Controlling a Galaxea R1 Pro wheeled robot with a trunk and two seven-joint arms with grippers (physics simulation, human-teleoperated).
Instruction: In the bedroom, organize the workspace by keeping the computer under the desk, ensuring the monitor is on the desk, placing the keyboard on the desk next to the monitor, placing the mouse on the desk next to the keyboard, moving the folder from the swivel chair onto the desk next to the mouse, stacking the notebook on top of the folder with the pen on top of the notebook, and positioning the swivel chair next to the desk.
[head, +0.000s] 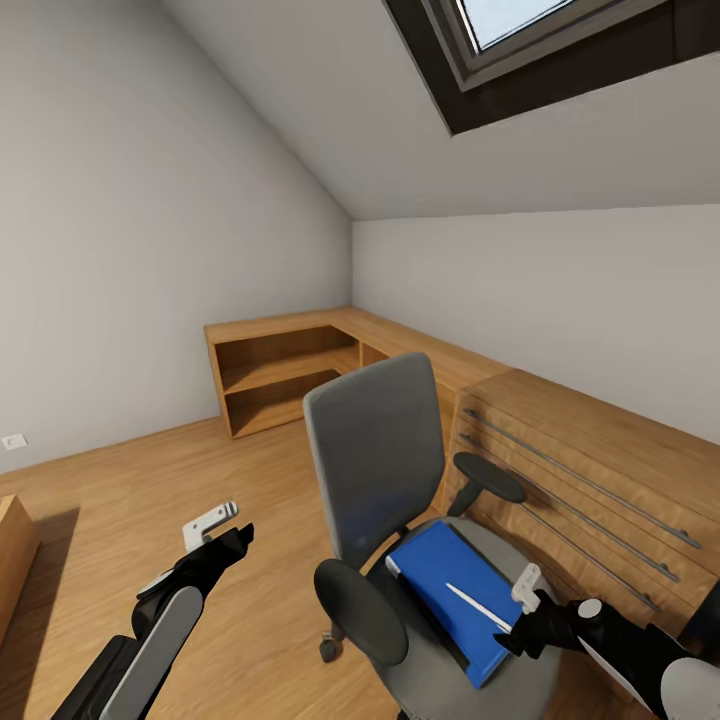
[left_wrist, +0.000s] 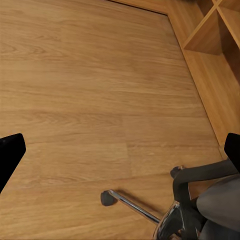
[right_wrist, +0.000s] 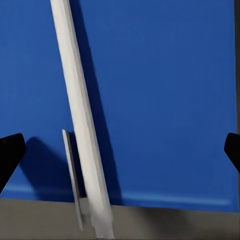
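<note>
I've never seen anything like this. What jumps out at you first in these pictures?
The grey upholstered swivel chair in the middle of the wood-floored attic room, with a bright-blue flat folder on its seat and a thin whitish pen lying on the folder. The robot's right gripper hangs open just beside the pen, while its left gripper hovers open over the floor. Overhead, a dark-framed skylight cuts into the sloped ceiling.

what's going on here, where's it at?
The robot stands beside the swivel chair. The blue folder still lies on the seat, with the pen on top of it. The right gripper hovers open right over the pen and folder, fingers apart and nothing gripped yet. The left gripper is open over bare wood floor, holding nothing. It looks set to pick up the pen or folder.
</note>
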